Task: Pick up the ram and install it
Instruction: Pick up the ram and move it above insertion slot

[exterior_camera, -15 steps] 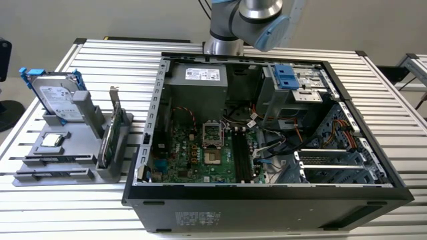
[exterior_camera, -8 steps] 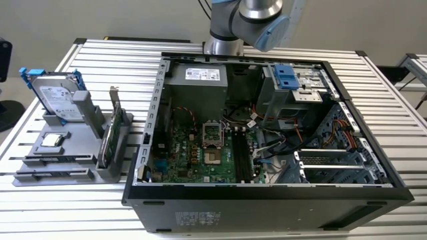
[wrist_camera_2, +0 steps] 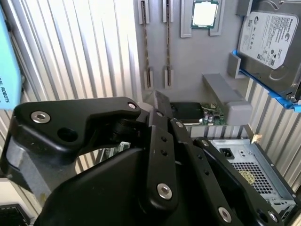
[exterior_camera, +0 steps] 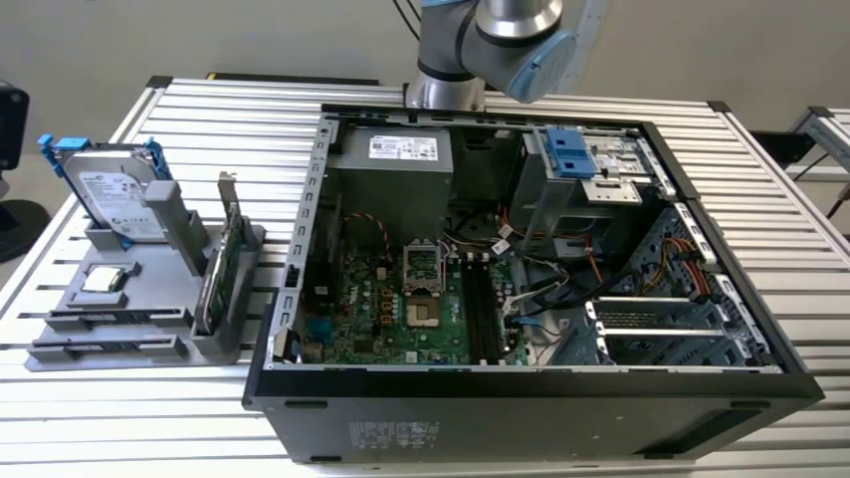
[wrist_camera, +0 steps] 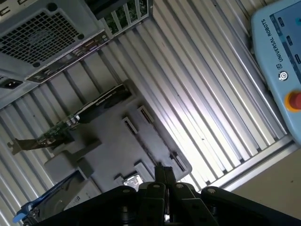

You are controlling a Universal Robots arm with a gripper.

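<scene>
Two thin dark sticks, the ram (exterior_camera: 109, 321), stand on edge in the front slots of a grey holder (exterior_camera: 146, 299) at the exterior view's left. In the second wrist view they appear as narrow lines (wrist_camera_2: 144, 47) between the holder's end clips. My gripper (wrist_camera: 164, 170) hangs high above this holder, well apart from it, its black fingers (wrist_camera_2: 159, 101) pressed together with nothing between them. The open computer case (exterior_camera: 531, 388) lies on its side in the middle of the table, and the black motherboard slots (exterior_camera: 481, 309) run beside the processor socket.
On the holder also stand a silver hard drive (exterior_camera: 113, 194), a processor chip (exterior_camera: 106, 280) and an upright green card with a metal bracket (exterior_camera: 219, 269). A pale blue teach pendant (wrist_camera: 277, 61) lies near the table edge (wrist_camera: 254, 160). Cables cross the case's inside.
</scene>
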